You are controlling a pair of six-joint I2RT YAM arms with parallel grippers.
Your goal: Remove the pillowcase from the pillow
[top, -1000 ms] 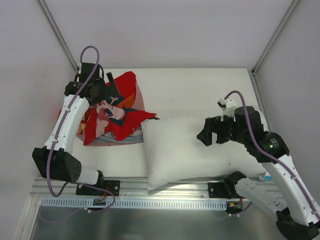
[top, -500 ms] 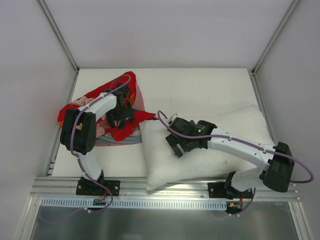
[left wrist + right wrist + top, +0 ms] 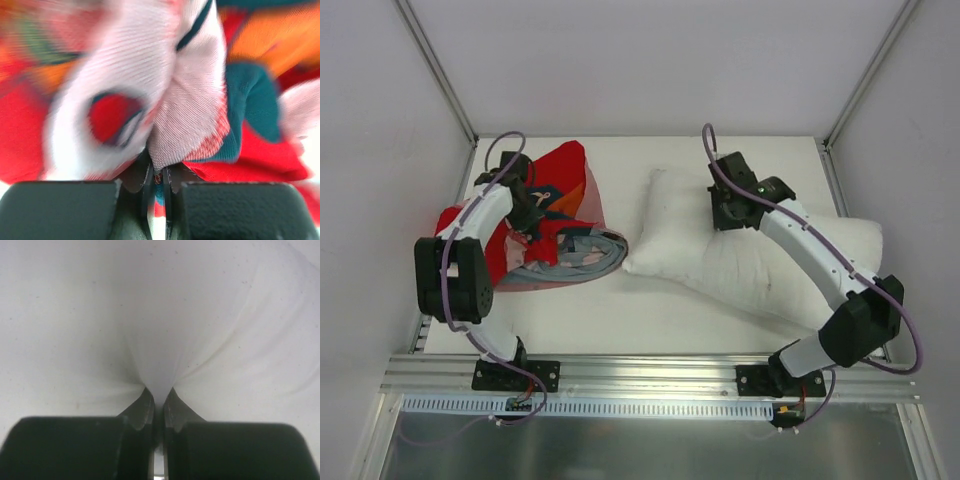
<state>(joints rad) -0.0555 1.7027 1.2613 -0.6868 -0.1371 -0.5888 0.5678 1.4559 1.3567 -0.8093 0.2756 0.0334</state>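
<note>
The red printed pillowcase (image 3: 555, 225) lies crumpled on the left of the table, its pale pink inside showing at the lower right. My left gripper (image 3: 532, 205) sits on top of it, shut on a fold of the pillowcase (image 3: 190, 115). The white pillow (image 3: 760, 265) lies apart from it, stretching from the table's middle to the right edge. My right gripper (image 3: 732, 208) is at the pillow's upper left part, shut on a pinch of the pillow (image 3: 159, 365) cloth. A strip of bare table separates pillow and pillowcase.
The white table (image 3: 650, 165) is boxed in by pale walls on the left, back and right, with metal posts in the back corners. An aluminium rail (image 3: 640, 375) carrying both arm bases runs along the near edge.
Both grippers have closed, the left on the pillowcase, the right on the pillow. The pillow has swung up and to the right, away from the pillowcase. The right arm reached toward the back.
</note>
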